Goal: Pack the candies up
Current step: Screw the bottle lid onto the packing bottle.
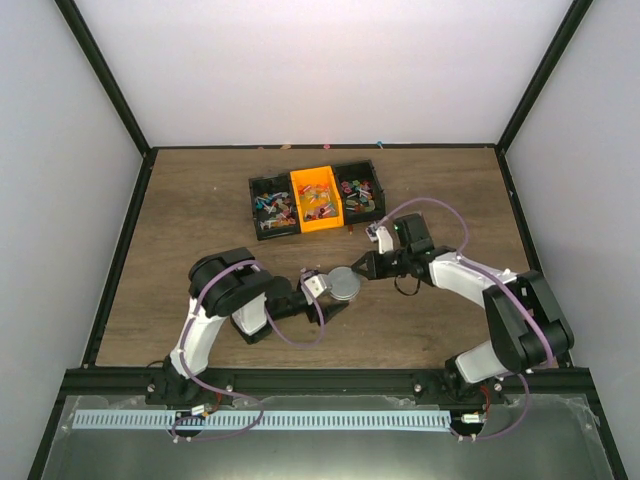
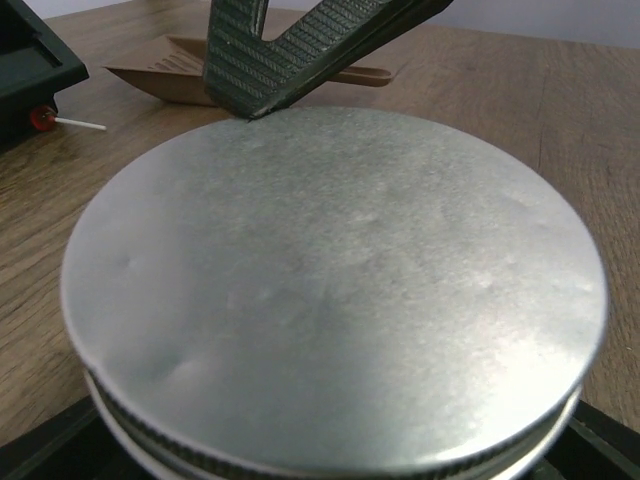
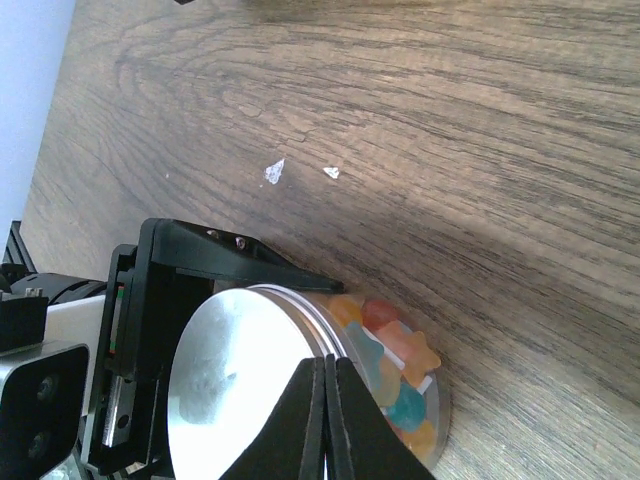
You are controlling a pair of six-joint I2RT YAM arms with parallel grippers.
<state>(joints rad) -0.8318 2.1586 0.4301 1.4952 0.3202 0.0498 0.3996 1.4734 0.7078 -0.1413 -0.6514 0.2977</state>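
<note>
A small round jar with a silver lid [image 1: 346, 284] stands at the table's middle. My left gripper [image 1: 333, 287] is shut on the jar from the left; one black finger [image 3: 235, 262] lies along its side. The lid [image 2: 330, 290] fills the left wrist view. Through the jar's clear wall show candies [image 3: 395, 375] in orange, yellow, red and teal. My right gripper [image 3: 327, 368] is shut and empty, with its tips on the lid's rim [image 1: 366, 270]. More candies lie in the orange bin [image 1: 316, 200] and the two black bins [image 1: 272, 206] beside it.
The row of three bins stands behind the jar, with the right black bin [image 1: 361, 194] nearest my right arm. A brown slotted scoop [image 2: 165, 75] lies on the wood behind the jar. A red sweet on a white stick [image 2: 42, 119] lies by a black bin [image 2: 30, 60].
</note>
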